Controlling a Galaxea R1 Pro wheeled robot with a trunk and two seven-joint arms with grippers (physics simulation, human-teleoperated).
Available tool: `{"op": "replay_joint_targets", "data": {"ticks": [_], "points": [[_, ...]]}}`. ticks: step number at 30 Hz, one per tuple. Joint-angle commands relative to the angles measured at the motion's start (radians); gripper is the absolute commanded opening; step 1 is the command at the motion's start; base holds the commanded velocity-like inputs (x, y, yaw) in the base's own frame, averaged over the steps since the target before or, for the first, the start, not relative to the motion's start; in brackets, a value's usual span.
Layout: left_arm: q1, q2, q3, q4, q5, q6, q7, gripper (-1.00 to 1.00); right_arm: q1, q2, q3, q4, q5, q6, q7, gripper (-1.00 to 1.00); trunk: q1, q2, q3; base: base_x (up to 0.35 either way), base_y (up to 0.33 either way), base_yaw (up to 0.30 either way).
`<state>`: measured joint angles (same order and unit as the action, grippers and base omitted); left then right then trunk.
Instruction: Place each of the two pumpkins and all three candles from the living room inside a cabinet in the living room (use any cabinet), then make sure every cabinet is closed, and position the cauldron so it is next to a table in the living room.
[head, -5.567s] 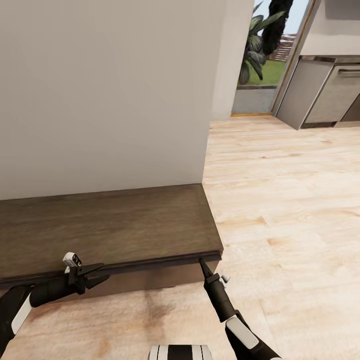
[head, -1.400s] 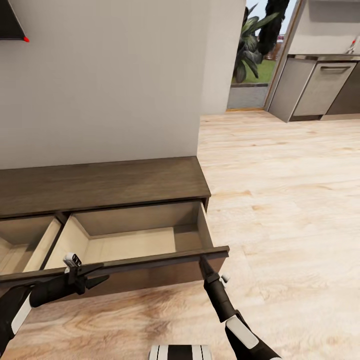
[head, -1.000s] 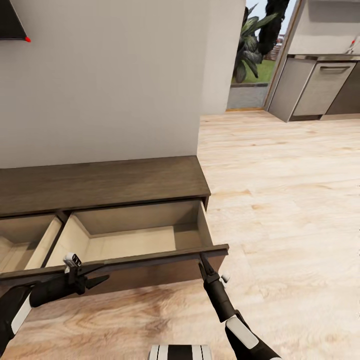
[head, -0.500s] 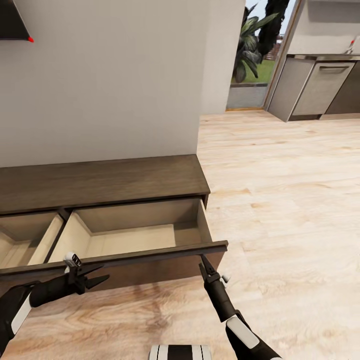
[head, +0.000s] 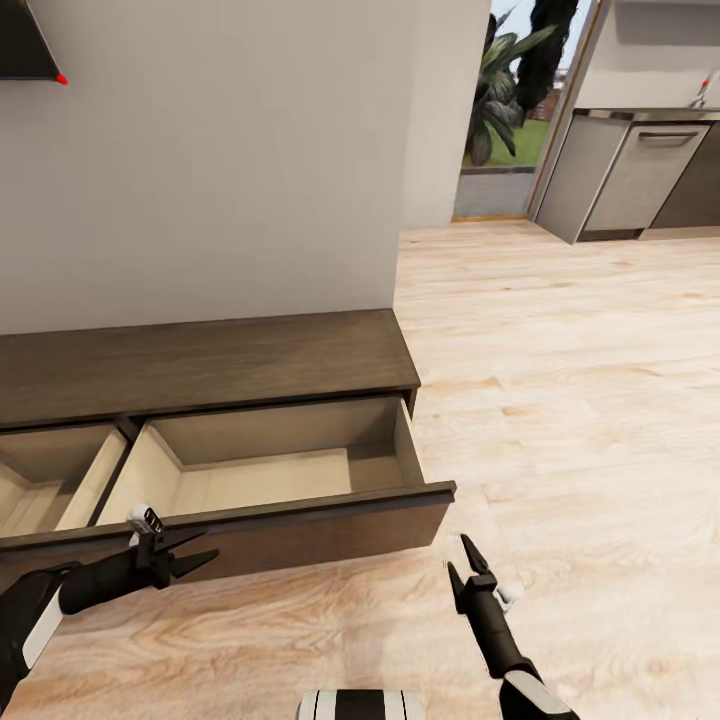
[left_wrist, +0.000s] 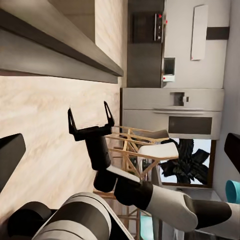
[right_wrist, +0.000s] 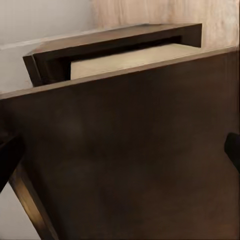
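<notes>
The long dark-brown cabinet (head: 220, 365) stands against the wall, and both its pull-out fronts are drawn out. The right drawer (head: 270, 480) shows a bare beige inside; the left drawer (head: 40, 490) is cut off by the picture's edge. My left gripper (head: 195, 552) is open, just in front of the right drawer's front panel (head: 300, 535). My right gripper (head: 457, 558) is open too, over the floor a little right of the panel's corner and apart from it; the left wrist view shows this right gripper (left_wrist: 88, 114) with fingers spread. The panel (right_wrist: 130, 150) looms close in the right wrist view. Pumpkins, candles, cauldron and table are out of view.
Light wooden floor (head: 580, 400) stretches to the right. Grey kitchen units (head: 640, 175) stand at the back right beside a glass door with plants (head: 505, 110). A dark screen corner (head: 20, 40) hangs on the wall at upper left.
My right gripper has come off the drawer front's right corner and drawn back and to the right. Both drawers, shut in the earliest frame, stay pulled out. The left arm is still.
</notes>
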<state>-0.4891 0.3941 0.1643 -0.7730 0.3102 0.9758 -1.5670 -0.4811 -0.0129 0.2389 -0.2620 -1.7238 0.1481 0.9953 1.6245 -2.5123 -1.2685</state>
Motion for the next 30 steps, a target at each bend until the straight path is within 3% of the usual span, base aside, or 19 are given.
{"op": "replay_joint_targets", "data": {"ticks": [1, 6, 10, 13, 16, 20, 30], "points": [[0.0, 0.0, 0.0, 0.0, 0.0, 0.011, -0.004, 1.0, -0.001, -0.007, 0.002, 0.003, -0.015, 0.026, 0.002, 1.0, 0.0, 0.0, -0.001, 0.0, 0.0, 0.0], [0.0, 0.0, 0.0, 0.0, -0.001, 0.011, -0.004, 1.0, 0.0, -0.055, -0.003, 0.007, -0.019, 0.143, -0.02, 1.0, 0.0, 0.0, -0.001, 0.0, 0.0, 0.0], [0.0, 0.0, 0.0, 0.0, -0.002, 0.011, -0.004, 1.0, 0.0, -0.134, -0.003, 0.007, -0.023, 0.208, -0.033, 1.0, -0.002, 0.0, 0.011, 0.0, 0.0, 0.0], [0.0, 0.0, 0.0, 0.0, -0.002, 0.011, -0.004, 1.0, 0.0, -0.166, -0.004, 0.007, -0.024, 0.248, -0.033, 1.0, -0.003, 0.001, 0.023, 0.0, 0.0, 0.0], [0.0, 0.0, -0.001, 0.0, -0.002, 0.011, -0.004, 1.0, 0.0, -0.176, -0.004, 0.007, -0.023, 0.318, -0.028, 1.0, -0.004, 0.002, 0.034, 0.0, 0.0, 0.0], [0.0, 0.0, -0.001, 0.0, -0.002, 0.011, -0.004, 1.0, 0.0, -0.179, -0.005, 0.006, -0.022, 0.352, -0.035, 1.0, -0.006, 0.003, 0.05, 0.0, 0.0, 0.0], [0.0, 0.0, 0.0, 0.0, -0.002, 0.011, -0.004, 1.0, 0.0, -0.193, 0.001, 0.003, -0.011, 0.355, -0.012, 1.0, -0.011, 0.005, 0.088, 0.0, 0.0, 0.0]]}}
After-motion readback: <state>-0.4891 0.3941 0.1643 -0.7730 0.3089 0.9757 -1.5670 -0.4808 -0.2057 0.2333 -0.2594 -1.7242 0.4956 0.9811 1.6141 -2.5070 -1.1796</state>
